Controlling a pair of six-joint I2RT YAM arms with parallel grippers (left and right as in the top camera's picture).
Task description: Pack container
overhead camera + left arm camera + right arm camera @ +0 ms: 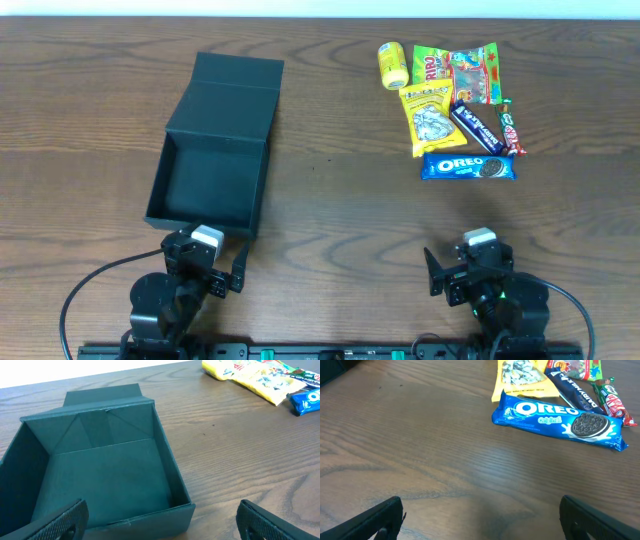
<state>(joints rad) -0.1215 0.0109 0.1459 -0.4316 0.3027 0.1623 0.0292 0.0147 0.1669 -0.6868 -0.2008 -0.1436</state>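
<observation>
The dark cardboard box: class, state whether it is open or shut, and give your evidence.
Open: the box has its flap lid folded back, and its bare floor shows from above.

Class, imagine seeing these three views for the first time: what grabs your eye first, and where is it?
The open, empty container sits left of centre, its flap lid folded back toward the far edge. A bright cluster of snacks lies at the far right, with the blue Oreo packet nearest the arms. Both the left gripper and right gripper gape open, holding nothing.
</observation>
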